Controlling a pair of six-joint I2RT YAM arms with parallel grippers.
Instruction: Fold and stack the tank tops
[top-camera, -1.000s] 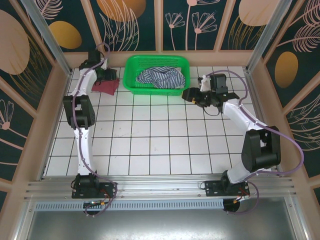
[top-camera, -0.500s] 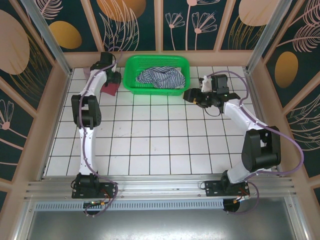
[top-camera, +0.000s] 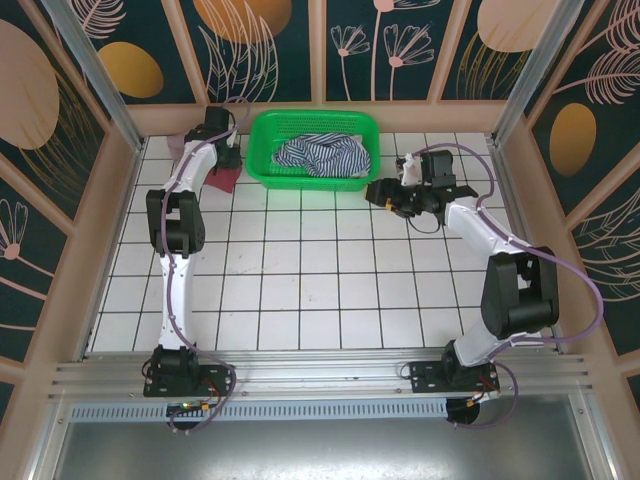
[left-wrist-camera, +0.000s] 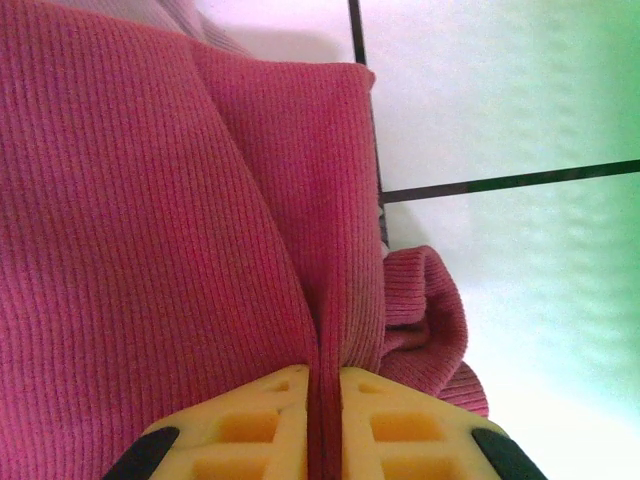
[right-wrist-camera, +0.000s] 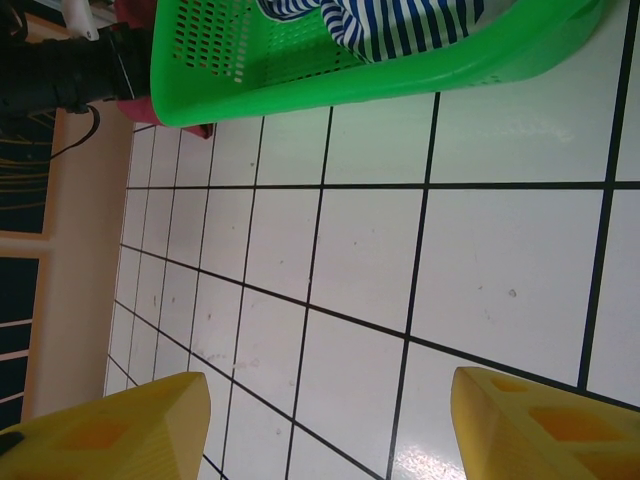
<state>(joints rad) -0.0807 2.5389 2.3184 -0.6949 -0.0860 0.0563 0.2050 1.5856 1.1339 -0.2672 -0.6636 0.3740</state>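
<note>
My left gripper (left-wrist-camera: 322, 375) is shut on a pinched ridge of the dark red ribbed tank top (left-wrist-camera: 150, 220), which lies bunched on the tiles. From above, that gripper (top-camera: 224, 152) sits at the back left with the dark red top (top-camera: 226, 178) just left of the basket. A strip of the mauve-pink tank top (left-wrist-camera: 165, 10) peeks out beyond it. The navy-and-white striped tank top (top-camera: 315, 155) lies crumpled inside the basket, its edge (right-wrist-camera: 400, 25) visible in the right wrist view. My right gripper (top-camera: 378, 192) (right-wrist-camera: 325, 400) hangs open over bare tiles, right of the basket.
The green plastic basket (top-camera: 262, 175) (right-wrist-camera: 300, 80) stands at the back centre against the wall. Wooden walls and metal posts close in the white tiled table (top-camera: 300, 290) on the left, back and right. Both arm bases sit at the near edge.
My left gripper has shifted toward the basket and shut on a fold of the dark red top, which now lies more bunched. The right arm has hardly moved.
</note>
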